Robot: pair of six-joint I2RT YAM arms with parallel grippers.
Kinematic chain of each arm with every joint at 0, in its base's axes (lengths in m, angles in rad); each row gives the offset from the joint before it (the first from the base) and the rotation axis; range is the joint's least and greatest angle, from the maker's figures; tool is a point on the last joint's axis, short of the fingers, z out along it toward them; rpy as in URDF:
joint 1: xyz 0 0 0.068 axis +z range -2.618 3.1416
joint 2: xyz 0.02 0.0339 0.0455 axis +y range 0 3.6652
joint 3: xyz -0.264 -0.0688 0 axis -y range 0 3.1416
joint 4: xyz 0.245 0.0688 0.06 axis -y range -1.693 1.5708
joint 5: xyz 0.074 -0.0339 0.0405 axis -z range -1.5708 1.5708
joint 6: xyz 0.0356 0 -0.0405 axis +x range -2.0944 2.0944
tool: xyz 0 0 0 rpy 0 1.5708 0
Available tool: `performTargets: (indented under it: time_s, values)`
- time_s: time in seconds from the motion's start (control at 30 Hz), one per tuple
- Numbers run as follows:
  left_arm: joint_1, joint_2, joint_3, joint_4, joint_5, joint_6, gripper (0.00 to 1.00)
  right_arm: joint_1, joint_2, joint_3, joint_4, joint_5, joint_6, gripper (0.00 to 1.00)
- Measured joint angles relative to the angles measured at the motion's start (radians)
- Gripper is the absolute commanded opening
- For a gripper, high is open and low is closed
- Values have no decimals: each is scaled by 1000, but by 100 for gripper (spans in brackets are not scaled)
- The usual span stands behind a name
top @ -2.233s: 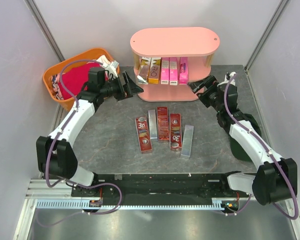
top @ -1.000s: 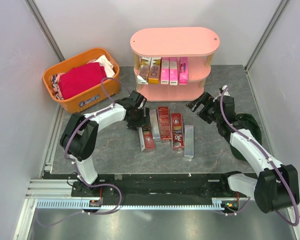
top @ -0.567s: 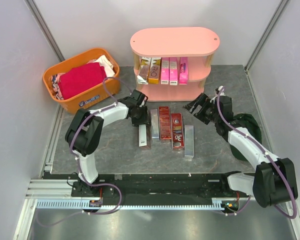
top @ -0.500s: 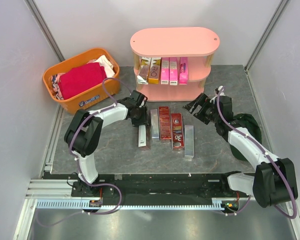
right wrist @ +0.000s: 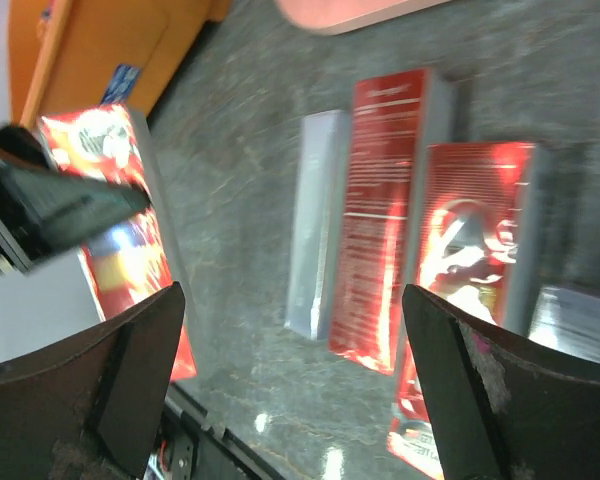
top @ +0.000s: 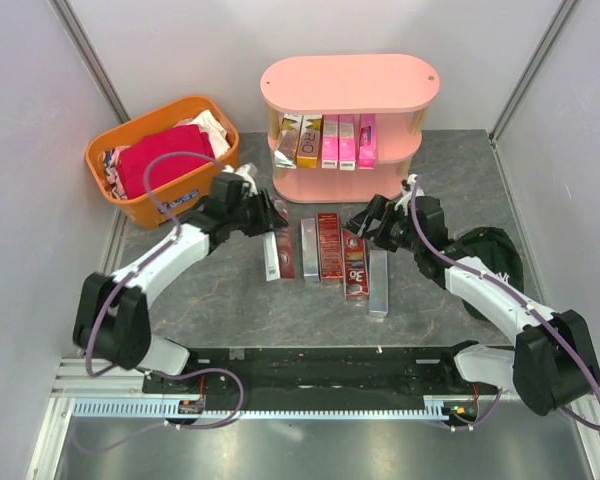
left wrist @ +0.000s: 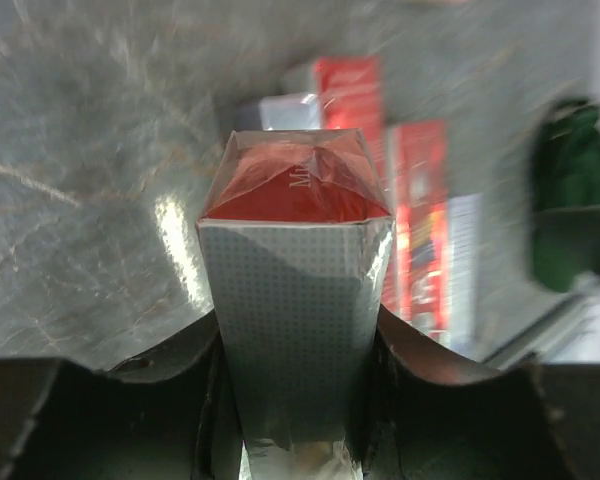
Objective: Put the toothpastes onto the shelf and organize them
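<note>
My left gripper (top: 267, 222) is shut on a red toothpaste carton (top: 272, 256), turned on its edge at the left end of the row. In the left wrist view that carton (left wrist: 295, 290) fills the gap between both fingers (left wrist: 420, 365). On the table lie a silver carton (top: 308, 248), a dark red one (top: 328, 245), a red one (top: 353, 265) and another silver one (top: 378, 282). Wide open, my right gripper (top: 365, 222) hovers over the red carton (right wrist: 460, 260), holding nothing. The pink shelf (top: 350, 85) holds several upright cartons (top: 325, 140) on its middle tier.
An orange basket (top: 165, 160) with a red cloth stands at the back left, close to my left arm. A dark green object (top: 495, 255) lies at the right by my right arm. Grey walls enclose the table on three sides.
My left gripper has shut on the leftmost red carton, turned it on edge and drawn it slightly left. My right gripper has moved left, over the row of cartons, still open.
</note>
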Motion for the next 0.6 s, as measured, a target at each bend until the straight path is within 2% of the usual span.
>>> performTargets:
  time_s: [0.27,0.4,0.6]
  values:
    - [184,-266,-252,379,126,-201,33,134,51,0,217,-86,78,98]
    - [198,-348,-401,647,138,-357,34,171,97,-14,397,-141,168,98]
    - [198,-367,-573,999,128,-557,33,240,192,-29,653,-228,285,98]
